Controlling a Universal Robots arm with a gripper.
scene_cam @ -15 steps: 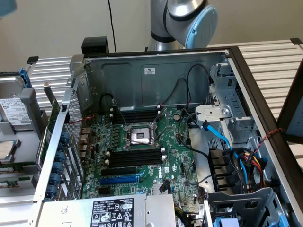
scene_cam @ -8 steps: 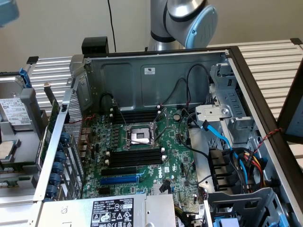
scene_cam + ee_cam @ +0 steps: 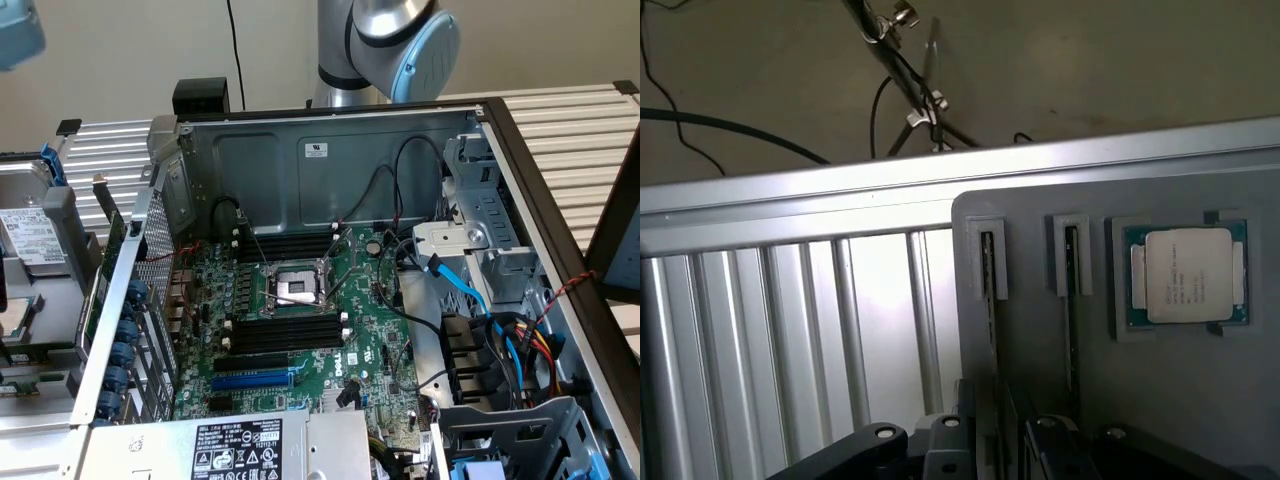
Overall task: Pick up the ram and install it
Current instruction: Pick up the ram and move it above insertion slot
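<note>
Two ram sticks stand on edge in narrow holders of a grey tray (image 3: 1040, 400), seen from above as thin dark lines. The nearer ram (image 3: 989, 300) runs down between the black finger links of my gripper (image 3: 995, 445), which hangs above it, open, with nothing held. The second stick (image 3: 1071, 300) lies just beside it. In the exterior view the open computer case shows the motherboard with long black slots (image 3: 285, 333) in front of the processor socket (image 3: 297, 285) and more behind it (image 3: 290, 245). Those slots hold no stick.
A processor chip (image 3: 1185, 275) sits in its own holder on the tray beside the sticks. Ribbed metal table surface (image 3: 790, 340) lies next to the tray. In the case, loose cables (image 3: 470, 290) and drive cages (image 3: 500, 240) crowd the exterior view's right.
</note>
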